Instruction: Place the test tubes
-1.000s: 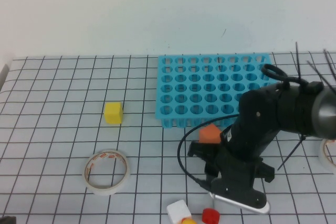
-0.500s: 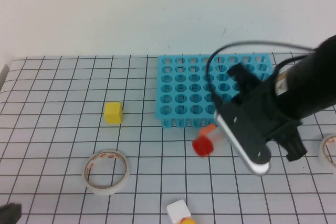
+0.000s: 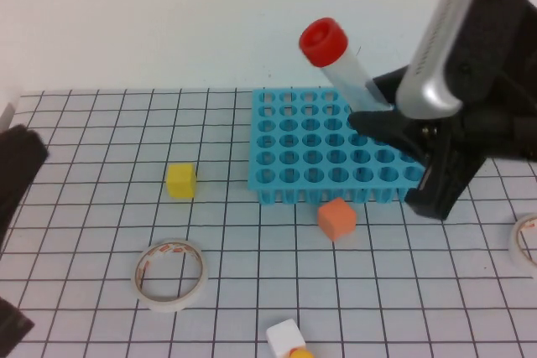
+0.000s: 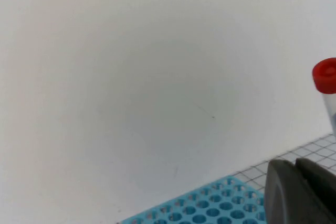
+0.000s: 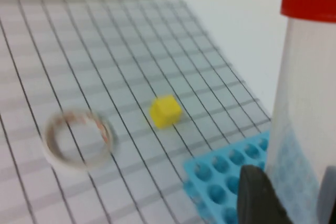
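My right gripper (image 3: pixel 376 113) is shut on a clear test tube (image 3: pixel 351 75) with a red cap, holding it raised and tilted, cap up, over the blue rack (image 3: pixel 306 150). The rack's holes all look empty. In the right wrist view the tube (image 5: pixel 307 103) stands between the dark fingers (image 5: pixel 257 198) above a corner of the rack (image 5: pixel 226 179). My left gripper (image 4: pixel 299 182) is shut and empty, raised at the table's left side; its view takes in the rack (image 4: pixel 210 205) and the tube's red cap (image 4: pixel 325 74). Part of the left arm (image 3: pixel 17 173) shows at the left edge.
A yellow cube (image 3: pixel 180 180) lies left of the rack and an orange cube (image 3: pixel 336 217) just in front of it. A tape roll (image 3: pixel 170 274) sits front left, another (image 3: pixel 527 241) at the right edge. A white and yellow piece (image 3: pixel 285 339) lies at the front edge.
My right gripper has risen from the front of the table to above the rack, swinging the red-capped tube from low and flat to cap-up. The left arm has come into view at the left edge.
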Tool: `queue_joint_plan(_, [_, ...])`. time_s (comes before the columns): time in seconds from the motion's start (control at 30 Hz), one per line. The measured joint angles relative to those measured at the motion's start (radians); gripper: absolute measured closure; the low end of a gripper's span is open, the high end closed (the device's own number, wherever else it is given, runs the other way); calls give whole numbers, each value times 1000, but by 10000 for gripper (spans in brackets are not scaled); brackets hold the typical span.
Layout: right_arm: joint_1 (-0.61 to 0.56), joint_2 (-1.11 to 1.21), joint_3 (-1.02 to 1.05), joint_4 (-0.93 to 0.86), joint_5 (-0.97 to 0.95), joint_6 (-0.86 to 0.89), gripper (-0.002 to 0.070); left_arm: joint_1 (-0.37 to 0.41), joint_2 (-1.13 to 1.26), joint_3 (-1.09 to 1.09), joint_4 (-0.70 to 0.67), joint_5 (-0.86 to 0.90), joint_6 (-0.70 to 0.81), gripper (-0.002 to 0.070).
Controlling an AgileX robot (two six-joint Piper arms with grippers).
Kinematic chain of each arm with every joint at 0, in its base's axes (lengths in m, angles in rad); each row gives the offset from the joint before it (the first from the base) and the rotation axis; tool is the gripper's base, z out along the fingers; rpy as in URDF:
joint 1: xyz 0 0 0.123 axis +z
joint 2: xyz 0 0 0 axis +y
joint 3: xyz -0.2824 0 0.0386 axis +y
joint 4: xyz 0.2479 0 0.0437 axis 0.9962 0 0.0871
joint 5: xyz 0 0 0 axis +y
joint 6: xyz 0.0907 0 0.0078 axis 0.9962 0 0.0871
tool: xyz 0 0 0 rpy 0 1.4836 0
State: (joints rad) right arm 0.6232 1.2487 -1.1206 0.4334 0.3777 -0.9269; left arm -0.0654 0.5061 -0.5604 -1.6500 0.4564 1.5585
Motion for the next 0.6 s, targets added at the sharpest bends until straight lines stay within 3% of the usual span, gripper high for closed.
queue_joint_plan(0.13, [0,-79,151,270,-137,-45,437,0,52,-13,-32,121,21,678])
queue_joint_plan(0.27, [34,-164,292,543,-240,-196,437,0,104,-13,-33,245,-16,677])
queue_joint_plan(0.4, [96,-209,358,685,-261,-309,437,0,155,-13,-33,295,-72,660])
queue_joint_plan(0.5, [148,-216,362,737,-259,-358,437,0,198,-13,-33,318,-79,566])
queue_joint_plan(0.6, [192,-216,362,800,-262,-397,438,0,249,-15,-31,379,-87,391])
